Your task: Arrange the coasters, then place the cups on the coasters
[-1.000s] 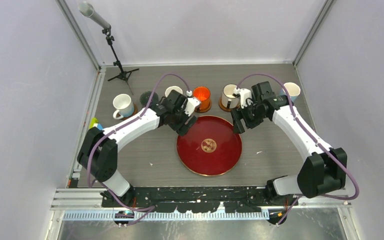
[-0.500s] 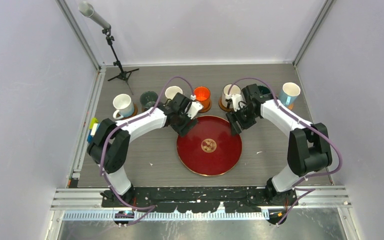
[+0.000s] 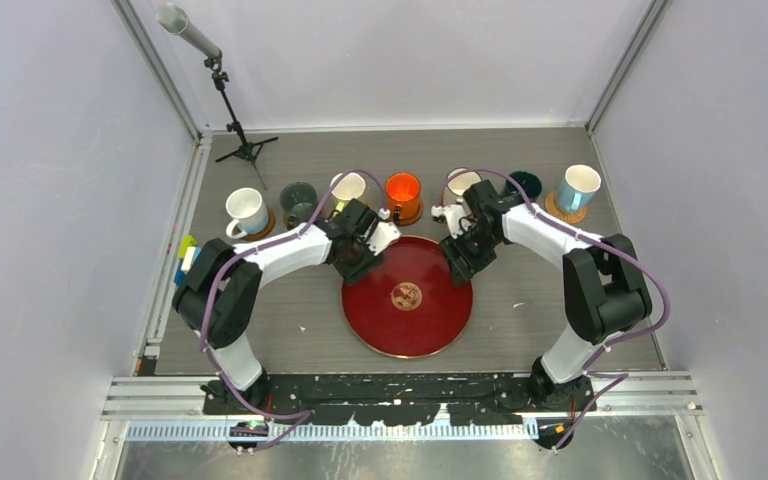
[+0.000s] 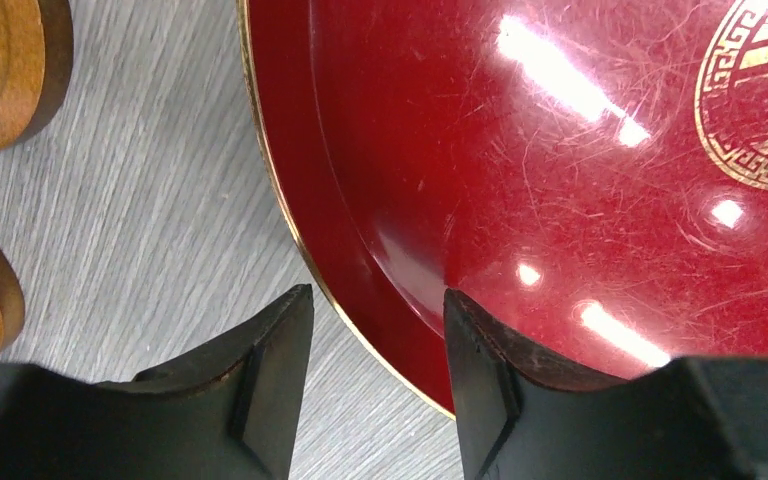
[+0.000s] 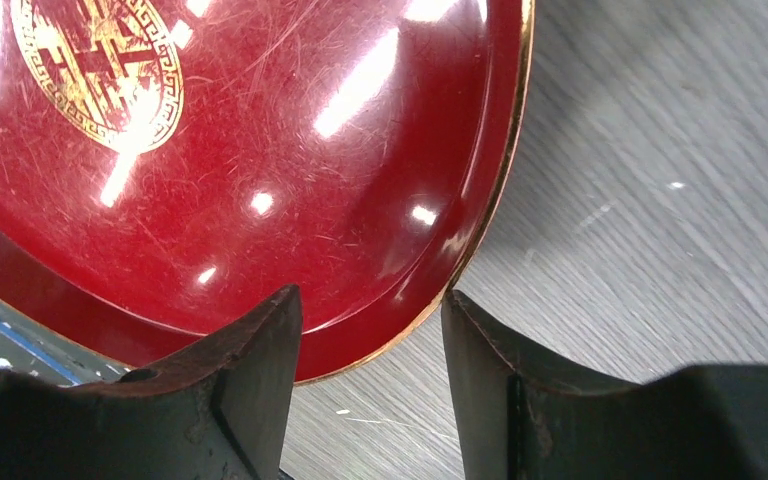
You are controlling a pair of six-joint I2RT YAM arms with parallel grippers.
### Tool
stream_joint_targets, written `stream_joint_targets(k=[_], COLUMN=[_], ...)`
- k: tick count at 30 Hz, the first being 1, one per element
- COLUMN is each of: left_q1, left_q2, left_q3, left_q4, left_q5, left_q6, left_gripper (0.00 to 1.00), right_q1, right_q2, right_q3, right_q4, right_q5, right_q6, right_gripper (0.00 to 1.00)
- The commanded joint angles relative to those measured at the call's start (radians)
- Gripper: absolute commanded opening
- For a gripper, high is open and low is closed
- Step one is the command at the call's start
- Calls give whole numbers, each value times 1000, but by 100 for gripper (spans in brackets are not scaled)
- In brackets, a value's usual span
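A big round red tray [image 3: 407, 330] lies in the middle of the grey table [image 3: 560, 310]. It has a thin gold edge and a gold picture in its middle.

The left fingers [image 3: 359, 264] are at the back left edge of the tray. The left wrist view shows them partway open, not wide and not closed. One finger [image 4: 250, 400] is over the table. The other finger [image 4: 490, 400] is over the red inside of the tray. The gold edge runs through the gap between them, and they do not pinch it.

The right fingers [image 3: 458, 264] are at the back right edge of the tray. They are partway open too. One finger [image 5: 240, 390] is over the red inside and the other finger [image 5: 520, 400] is over the table. The gold edge passes between them.

The cups stand upright in a row along the back of the table, behind the tray. From left to right they are:
- the white cup [image 3: 245, 209]
- the dark grey-green cup [image 3: 298, 197]
- the pale yellow cup [image 3: 348, 186]
- the orange cup [image 3: 403, 192]
- the cream cup [image 3: 463, 183]
- the dark teal cup [image 3: 524, 184]
- the light blue cup [image 3: 579, 187]

Brown coasters [image 3: 263, 223] show under the white cup, the orange cup and the light blue cup. The arms hide the bottoms of some of the other cups, so I cannot tell about those. In the left wrist view, parts of two coasters lie on the table near the tray, not touching it.

A black stand [image 3: 232, 120] with a grey microphone is in the back left corner.
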Motion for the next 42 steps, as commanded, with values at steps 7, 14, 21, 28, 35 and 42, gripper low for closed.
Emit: stream_joint_targets(k=[7,14,21,28,35,42], left_q1=[7,9,34,168,471,665], left_q2=[-199,-279,-362,-363,-128,-38], left_q3=[-128,-160,1,310,745,772], left_q4=[-72,-81,-174,-296,-556,-632], left_q5=[-50,-81,21,145,299,261], left_q6=[86,76,-6,-155,-263,-228], left_gripper=[51,63,82,100,100,100], right_q1=[107,129,99,40,-149,-357], right_q2=[-16,-73,-148,-208,-191,-179], right_q3=[-37,-24,138,334,500,450], right_q4=[8,-11,-109,-106,-77,-76], right_q5=[-89,-70,-52,-19,-26,-36], right_q6=[84,122,96,143,245,224], right_gripper=[58,62,71,80,82,82])
